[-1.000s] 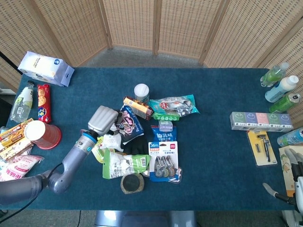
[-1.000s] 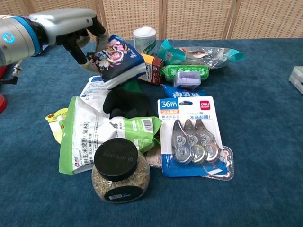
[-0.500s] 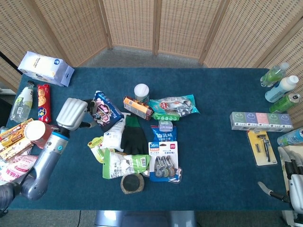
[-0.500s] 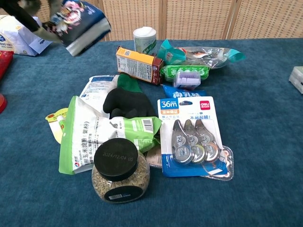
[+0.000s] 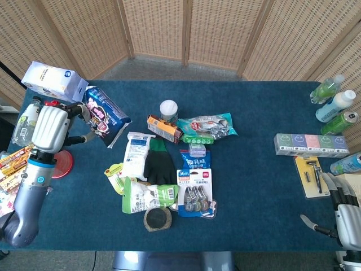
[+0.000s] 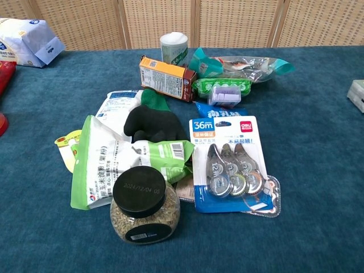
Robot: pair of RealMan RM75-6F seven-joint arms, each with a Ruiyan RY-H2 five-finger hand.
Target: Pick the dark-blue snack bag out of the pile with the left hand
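In the head view my left hand (image 5: 53, 129) grips the dark-blue snack bag (image 5: 105, 115) by its left edge and holds it up off the table, well left of the pile. The bag tilts, printed face up. The pile remains at the table's middle: a white pouch (image 5: 135, 155), a black glove (image 5: 159, 167), a green-and-white bag (image 5: 148, 197) and a dark-lidded jar (image 5: 157, 219). My right hand (image 5: 343, 217) shows at the lower right corner, fingers apart and holding nothing. The chest view shows the pile (image 6: 149, 153) but neither hand nor the bag.
A red cup (image 5: 56, 164), bottle (image 5: 25, 121) and snack packs (image 5: 14, 161) crowd the left edge below my left hand. A white bag (image 5: 53, 82) lies at the back left. Bottles (image 5: 335, 106), a boxed set (image 5: 310, 144) and a razor pack (image 5: 310, 176) sit at right.
My left hand has carried the dark-blue snack bag out of the pile, up and to the left; it has left the chest view. The glove and white pouch are now uncovered.
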